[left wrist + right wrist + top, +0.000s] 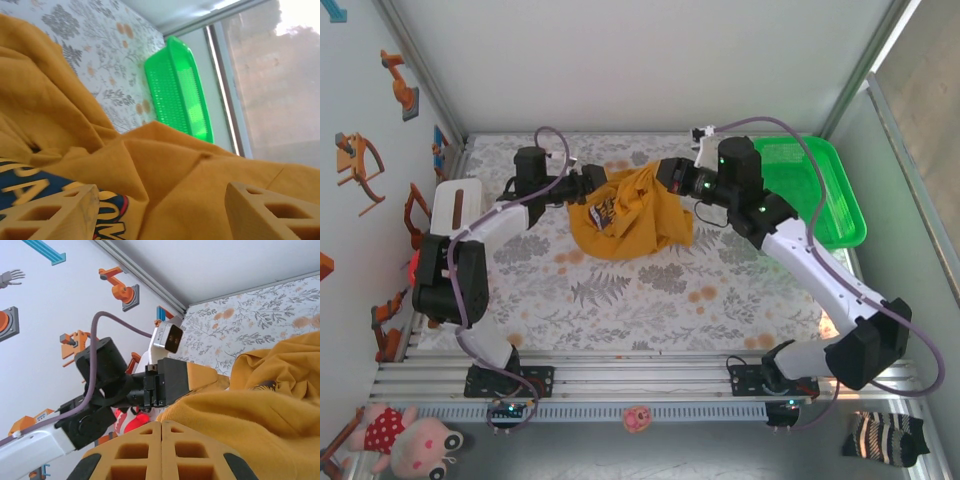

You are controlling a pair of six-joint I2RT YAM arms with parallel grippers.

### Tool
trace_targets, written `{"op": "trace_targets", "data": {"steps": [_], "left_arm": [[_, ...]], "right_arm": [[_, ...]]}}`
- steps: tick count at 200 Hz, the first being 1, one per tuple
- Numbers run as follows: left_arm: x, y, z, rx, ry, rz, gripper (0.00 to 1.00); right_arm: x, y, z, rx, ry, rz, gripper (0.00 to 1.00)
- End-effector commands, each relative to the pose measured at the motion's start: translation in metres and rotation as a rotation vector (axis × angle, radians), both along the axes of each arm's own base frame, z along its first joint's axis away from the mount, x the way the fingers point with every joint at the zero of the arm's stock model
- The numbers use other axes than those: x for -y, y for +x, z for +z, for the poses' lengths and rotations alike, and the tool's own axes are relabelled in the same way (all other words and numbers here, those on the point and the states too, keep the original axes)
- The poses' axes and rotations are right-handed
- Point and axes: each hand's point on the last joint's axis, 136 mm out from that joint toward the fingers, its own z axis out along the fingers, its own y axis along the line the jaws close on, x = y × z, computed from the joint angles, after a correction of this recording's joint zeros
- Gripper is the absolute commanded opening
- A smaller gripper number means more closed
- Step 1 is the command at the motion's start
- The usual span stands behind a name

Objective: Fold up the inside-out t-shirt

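Tan fingertips (60,210) of the left gripper (161,192) loom at the bottom of its wrist view, spread wide with mustard cloth lying between and beyond them, the jaws not closed on anything. From above, that gripper noses into the left side of the inside-out t-shirt (630,225), which sits in a crumpled heap toward the middle of the table's (650,290) far edge, its dark printed lettering (605,210) turned up on the left half. At the heap's upper right, the right gripper (161,426) has its fingers pressed together, with cloth bunched right against their tips; it appears to be pinching a fold of the shirt, though the exact bite is hidden. A green basket (820,190) lies apart from the shirt in the table's far right corner, untouched. Judged from the heap, no fold has been made: the work in hand is getting a two-handed hold so the garment can be opened out. The next move calls for the left jaws to close on the cloth between them, ideally at a hem or shoulder, then for both arms to draw apart and lay the shirt flat on the open table nearer the bases.
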Motion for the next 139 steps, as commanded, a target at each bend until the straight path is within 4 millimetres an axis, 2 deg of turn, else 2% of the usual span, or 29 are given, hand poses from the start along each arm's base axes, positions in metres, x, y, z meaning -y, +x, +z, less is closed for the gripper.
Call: {"op": "trace_targets", "data": {"steps": [1,39,66,100,139], "left_arm": [[-0.011,-0.015,0.026,0.125,0.101,0.09,0.69],[-0.011,-0.064,0.038,0.266,0.302,0.195,0.71],[-0.005,-0.085,0.029,0.314,0.396,0.238,0.7],[0.016,-0.085,0.012,0.313,0.448,0.19,0.65],[0.037,-0.067,0.001,0.315,0.48,0.145,0.62]], "right_arm": [[-0.006,0.005,-0.019,-0.038,0.003,0.014,0.0],[-0.009,0.014,-0.037,-0.079,-0.012,-0.003,0.0],[-0.012,0.019,-0.045,-0.098,-0.016,-0.008,0.0],[-0.012,0.02,-0.046,-0.104,-0.014,-0.012,0.0],[-0.012,0.02,-0.046,-0.109,-0.009,-0.013,0.0]]}}
